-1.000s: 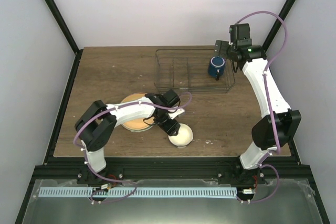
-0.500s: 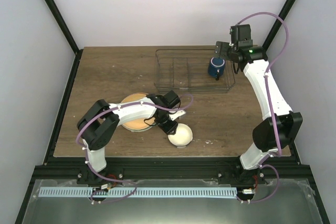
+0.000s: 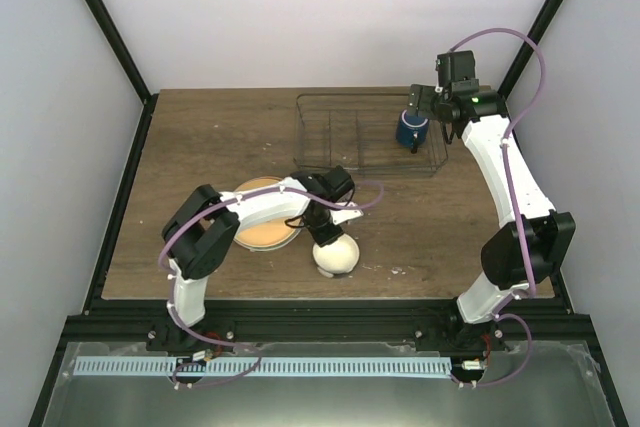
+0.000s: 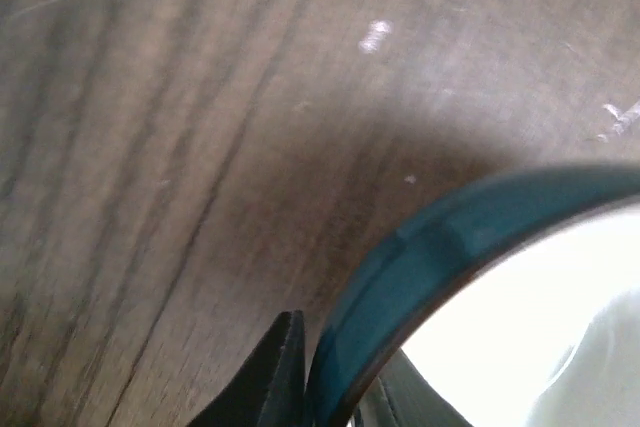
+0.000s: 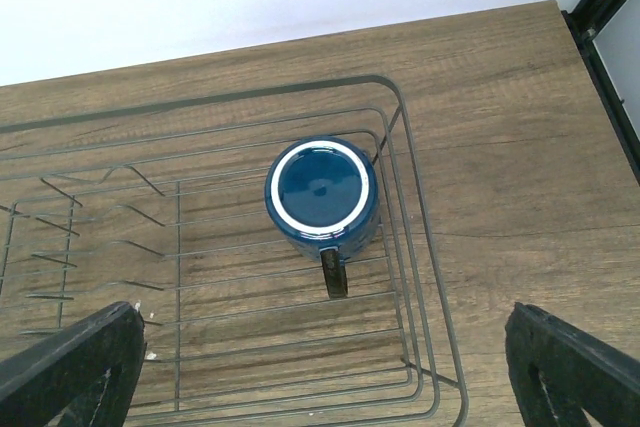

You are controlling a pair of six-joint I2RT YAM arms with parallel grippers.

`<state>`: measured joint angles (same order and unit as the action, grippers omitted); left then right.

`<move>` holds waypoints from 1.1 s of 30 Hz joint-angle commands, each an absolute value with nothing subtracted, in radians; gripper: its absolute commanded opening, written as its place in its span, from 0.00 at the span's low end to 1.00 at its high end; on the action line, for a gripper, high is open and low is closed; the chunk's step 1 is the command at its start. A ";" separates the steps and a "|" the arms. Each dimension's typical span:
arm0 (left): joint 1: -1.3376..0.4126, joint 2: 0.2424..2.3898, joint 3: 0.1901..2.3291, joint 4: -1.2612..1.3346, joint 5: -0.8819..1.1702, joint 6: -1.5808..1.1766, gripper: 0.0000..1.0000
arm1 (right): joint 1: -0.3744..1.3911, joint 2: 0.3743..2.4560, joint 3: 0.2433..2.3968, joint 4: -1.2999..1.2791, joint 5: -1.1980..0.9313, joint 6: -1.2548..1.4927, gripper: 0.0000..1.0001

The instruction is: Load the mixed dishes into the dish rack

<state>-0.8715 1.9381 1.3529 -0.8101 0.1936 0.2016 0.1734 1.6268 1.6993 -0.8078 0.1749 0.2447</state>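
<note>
The left gripper (image 4: 335,387) pinched the cream-white bowl (image 3: 336,257) by its rim. The right gripper (image 5: 320,367) gaped wide above the dark blue mug (image 5: 321,190).

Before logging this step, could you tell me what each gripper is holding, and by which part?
The left gripper pinches the bowl by its rim; the right gripper is open and holds nothing.
</note>
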 commanded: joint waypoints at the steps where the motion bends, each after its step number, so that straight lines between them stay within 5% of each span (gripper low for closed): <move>1: -0.871 1.959 1.426 -0.856 0.125 0.317 0.05 | 0.169 1.611 1.704 -0.799 0.186 0.236 1.00; 33: -0.992 2.010 1.505 -0.767 0.033 0.514 0.01 | 0.135 1.609 1.648 -0.752 0.154 0.202 1.00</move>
<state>-0.9943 1.9953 1.5017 -0.7944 0.0296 0.4950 0.1452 1.6268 1.6638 -0.7689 0.1669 0.2176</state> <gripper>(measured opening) 0.065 0.997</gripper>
